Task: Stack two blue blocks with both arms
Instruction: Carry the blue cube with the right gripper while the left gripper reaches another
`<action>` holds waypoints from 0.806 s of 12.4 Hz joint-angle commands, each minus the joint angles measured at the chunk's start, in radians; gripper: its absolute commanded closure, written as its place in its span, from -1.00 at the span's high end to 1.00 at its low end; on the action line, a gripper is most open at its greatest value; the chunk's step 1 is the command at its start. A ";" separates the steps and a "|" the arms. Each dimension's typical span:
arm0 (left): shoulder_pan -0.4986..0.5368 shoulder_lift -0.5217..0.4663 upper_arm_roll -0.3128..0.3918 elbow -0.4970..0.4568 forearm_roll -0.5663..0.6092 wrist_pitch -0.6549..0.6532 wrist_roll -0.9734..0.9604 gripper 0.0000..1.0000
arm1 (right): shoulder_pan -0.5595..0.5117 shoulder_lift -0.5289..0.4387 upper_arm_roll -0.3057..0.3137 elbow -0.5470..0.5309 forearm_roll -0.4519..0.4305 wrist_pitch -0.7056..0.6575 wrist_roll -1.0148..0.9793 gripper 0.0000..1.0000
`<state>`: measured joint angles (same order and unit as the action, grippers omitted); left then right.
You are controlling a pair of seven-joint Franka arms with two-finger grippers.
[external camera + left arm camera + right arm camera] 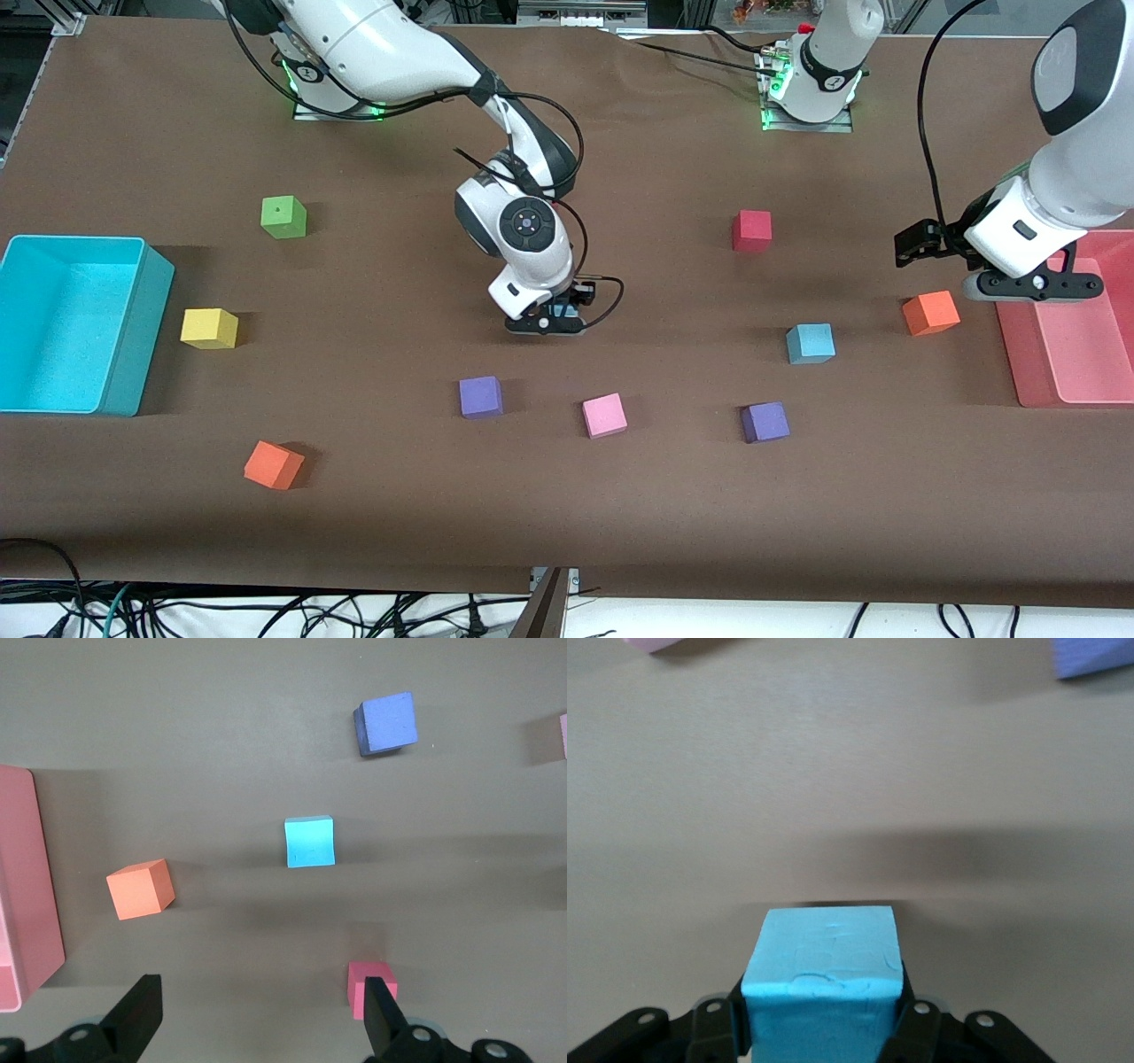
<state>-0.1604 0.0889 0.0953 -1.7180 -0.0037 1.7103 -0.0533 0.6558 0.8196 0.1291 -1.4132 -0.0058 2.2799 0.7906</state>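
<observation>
One blue block [822, 979] sits clamped between the fingers of the right gripper [554, 316] low over the middle of the worktop [620, 514], while the other blue block [811, 343] lies on the worktop toward the left arm's end, well apart from it. The left gripper [1032, 285], fingers spread, hangs over the edge of the tray [1076, 354] at that end. A cube [930, 312] lies on the worktop between the tray and the free blue block, and the bin [80, 323] stands at the right arm's end.
</observation>
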 commanded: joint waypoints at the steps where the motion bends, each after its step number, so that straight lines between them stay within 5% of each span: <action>1: -0.005 -0.001 0.004 -0.037 0.014 0.044 0.001 1.00 | 0.019 0.027 -0.006 0.034 0.004 0.018 0.002 -0.20; 2: -0.007 0.011 0.004 -0.041 0.013 0.063 0.001 1.00 | 0.019 0.033 -0.006 0.033 0.001 0.018 -0.001 0.29; 3: -0.007 0.020 0.004 -0.076 0.011 0.113 0.001 1.00 | 0.019 0.035 -0.008 0.033 -0.005 0.019 0.001 0.99; 10: -0.031 0.169 0.001 -0.290 0.011 0.599 -0.029 1.00 | -0.011 -0.054 -0.008 0.037 0.004 -0.014 -0.039 1.00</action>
<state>-0.1749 0.2180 0.0930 -1.9681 -0.0037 2.2070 -0.0678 0.6569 0.8243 0.1216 -1.3696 -0.0071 2.3026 0.7708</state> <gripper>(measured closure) 0.000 0.000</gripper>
